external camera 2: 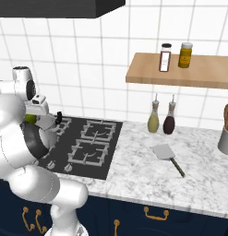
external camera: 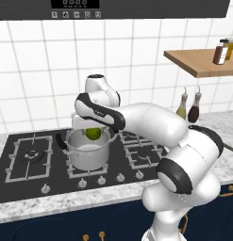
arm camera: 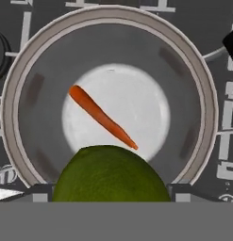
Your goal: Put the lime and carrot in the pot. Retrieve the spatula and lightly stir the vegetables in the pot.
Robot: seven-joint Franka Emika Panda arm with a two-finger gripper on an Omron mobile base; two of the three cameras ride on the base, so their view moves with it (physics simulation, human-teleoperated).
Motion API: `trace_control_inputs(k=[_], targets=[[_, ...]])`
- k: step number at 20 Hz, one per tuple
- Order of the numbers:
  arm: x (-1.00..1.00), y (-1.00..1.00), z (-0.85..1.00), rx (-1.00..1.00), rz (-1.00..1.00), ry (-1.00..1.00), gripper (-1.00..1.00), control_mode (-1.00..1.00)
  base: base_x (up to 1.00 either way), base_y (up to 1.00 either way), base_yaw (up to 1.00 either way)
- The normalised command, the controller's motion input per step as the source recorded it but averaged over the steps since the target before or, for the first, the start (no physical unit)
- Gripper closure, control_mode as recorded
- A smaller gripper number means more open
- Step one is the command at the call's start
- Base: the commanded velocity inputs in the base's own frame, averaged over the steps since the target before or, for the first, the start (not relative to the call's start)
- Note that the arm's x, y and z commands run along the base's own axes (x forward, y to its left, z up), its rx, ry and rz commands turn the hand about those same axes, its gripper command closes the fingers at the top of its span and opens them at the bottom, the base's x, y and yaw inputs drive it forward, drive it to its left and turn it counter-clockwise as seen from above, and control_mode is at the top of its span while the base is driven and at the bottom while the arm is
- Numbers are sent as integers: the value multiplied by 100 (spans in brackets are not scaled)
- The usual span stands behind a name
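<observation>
The steel pot (external camera: 87, 158) stands on the front middle burner of the hob. In the hand view I look straight down into the pot (arm camera: 205, 80), and the orange carrot (arm camera: 101, 116) lies slanted on its bottom. My gripper (external camera: 93, 128) hangs just above the rim, shut on the yellow-green lime (external camera: 93, 134). That lime (arm camera: 111, 175) sits large between the fingers of my gripper (arm camera: 111, 190). The spatula (external camera 2: 164, 152) lies flat on the marble counter to the right of the hob, its handle pointing toward the front edge.
Two sauce bottles (external camera 2: 153, 120) (external camera 2: 169, 121) stand at the back wall beside the hob (external camera 2: 94, 143). A wooden shelf (external camera 2: 189, 73) with two jars hangs above them. A utensil holder (external camera 2: 225, 137) is at the far right.
</observation>
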Motion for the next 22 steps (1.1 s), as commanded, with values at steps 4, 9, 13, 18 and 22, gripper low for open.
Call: trace_control_inputs(k=[4,9,13,18,22], targets=[[7,3,-28,-1,0,0,100,-100,0,0,0],[5,13,-29,-2,0,-2,100,-100,0,0,0],[12,19,-21,-2,0,0,100,-100,0,0,0],[8,6,-20,0,0,-2,100,-100,0,0,0],[3,1,-18,0,0,-3,100,-100,0,0,0]])
